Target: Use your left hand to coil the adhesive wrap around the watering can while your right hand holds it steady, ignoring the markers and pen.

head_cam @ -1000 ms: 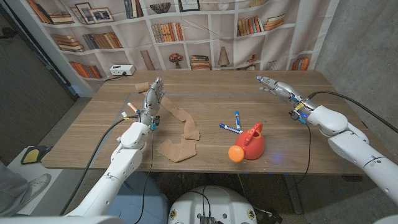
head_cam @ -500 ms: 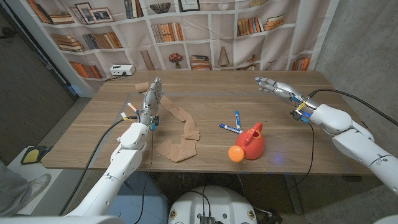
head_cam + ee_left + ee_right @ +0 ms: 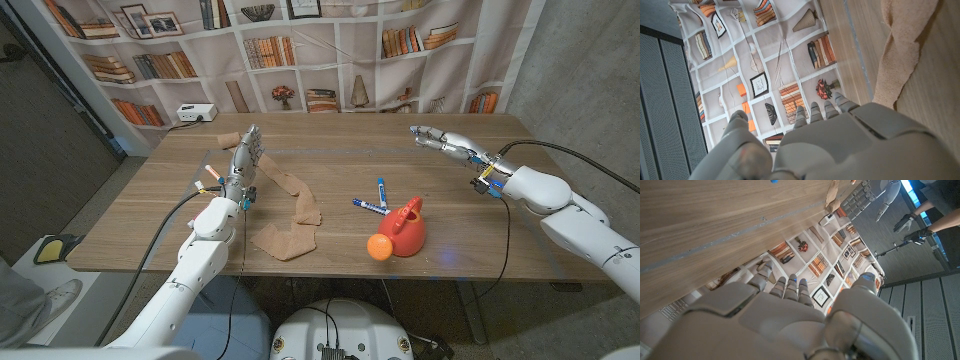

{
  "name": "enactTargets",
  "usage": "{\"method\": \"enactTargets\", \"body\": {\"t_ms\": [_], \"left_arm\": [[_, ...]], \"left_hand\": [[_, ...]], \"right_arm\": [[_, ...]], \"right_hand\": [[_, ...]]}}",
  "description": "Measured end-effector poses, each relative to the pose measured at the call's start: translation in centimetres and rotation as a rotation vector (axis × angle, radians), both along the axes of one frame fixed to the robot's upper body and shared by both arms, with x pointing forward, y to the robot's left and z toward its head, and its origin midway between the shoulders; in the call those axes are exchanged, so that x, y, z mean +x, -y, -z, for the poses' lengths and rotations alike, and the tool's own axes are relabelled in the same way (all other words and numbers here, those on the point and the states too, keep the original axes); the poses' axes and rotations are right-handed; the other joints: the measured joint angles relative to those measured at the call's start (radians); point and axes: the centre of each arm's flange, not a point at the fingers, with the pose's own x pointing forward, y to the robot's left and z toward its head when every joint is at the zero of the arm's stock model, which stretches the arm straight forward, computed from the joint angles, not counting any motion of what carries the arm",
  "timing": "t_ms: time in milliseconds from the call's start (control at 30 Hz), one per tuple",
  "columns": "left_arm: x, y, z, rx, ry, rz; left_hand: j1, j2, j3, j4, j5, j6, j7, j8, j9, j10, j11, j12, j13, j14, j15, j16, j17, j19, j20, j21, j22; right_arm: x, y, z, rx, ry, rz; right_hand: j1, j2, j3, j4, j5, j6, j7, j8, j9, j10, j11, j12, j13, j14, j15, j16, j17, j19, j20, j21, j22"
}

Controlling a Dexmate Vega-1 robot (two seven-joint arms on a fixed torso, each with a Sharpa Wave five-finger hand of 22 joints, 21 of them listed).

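While the head view covers the whole wooden table (image 3: pixel 330 130), no brand or writing on anything is readable, so nothing to report there. The red watering can (image 3: pixel 405 228) sits near the front edge with its orange rose head (image 3: pixel 378 246) pointing toward the robot. Two blue-and-white markers (image 3: pixel 376 198) lie just behind it, close but apart as far as one can tell. The beige adhesive wrap (image 3: pixel 290 215) trails in a loose strip from the far left of the table down to a crumpled patch left of the can, not touching it. The left hand (image 3: pixel 245 155) is held level over the wrap's far stretch, fingers straight and spread, nothing in it. The right hand (image 3: pixel 440 138) hovers over the far right part of the table, well away from the can, fingers stretched out and also holding nothing. Behind the table hangs a printed bookshelf backdrop (image 3: pixel 300 50), and a small white box (image 3: pixel 196 113) sits at the far left edge.

From the left wrist view you get the palm side of the left hand (image 3: pixel 840 140) with fingers reaching toward the backdrop, plus a twisted stretch of wrap (image 3: pixel 902 50) on the wood grain.

Over in the right wrist view, the right hand's (image 3: pixel 785 315) fingers are extended over bare tabletop, and a person's gloved hands (image 3: pixel 910 227) show off beyond the table.
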Motion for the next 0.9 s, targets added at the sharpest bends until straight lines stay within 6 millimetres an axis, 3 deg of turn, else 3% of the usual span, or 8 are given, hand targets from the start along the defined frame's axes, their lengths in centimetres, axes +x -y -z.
{"method": "enactTargets", "body": {"t_ms": [667, 900], "left_arm": [[-0.2, -0.5, 0.0, 0.006, 0.005, 0.003], [-0.3, -0.5, -0.1, 0.008, 0.006, 0.002]], "left_hand": [[0.000, 0.000, -0.002, -0.002, 0.000, 0.004, 0.004, 0.000, 0.000, 0.005, 0.005, 0.000, 0.000, 0.000, 0.000, 0.000, 0.000, 0.000, 0.000, 0.000, 0.000], [0.000, 0.000, -0.003, -0.003, 0.000, 0.004, 0.004, 0.000, 0.000, 0.005, 0.005, 0.000, 0.000, 0.000, 0.000, 0.000, 0.000, 0.000, 0.000, 0.000, 0.000]], "right_arm": [[-1.2, 0.3, 0.5, -0.050, 0.027, 0.009], [-1.3, 0.3, 0.3, -0.045, 0.050, 0.022]], "right_hand": [[0.027, -0.019, 0.008, -0.008, -0.005, 0.026, -0.018, 0.004, 0.000, 0.022, -0.015, 0.004, 0.000, 0.027, -0.002, 0.000, 0.000, 0.022, -0.014, 0.000, 0.000], [0.027, -0.019, 0.008, -0.008, -0.005, 0.033, -0.014, 0.004, 0.000, 0.026, -0.018, 0.004, 0.000, 0.029, 0.000, 0.000, 0.000, 0.029, -0.007, 0.000, 0.000]]}}
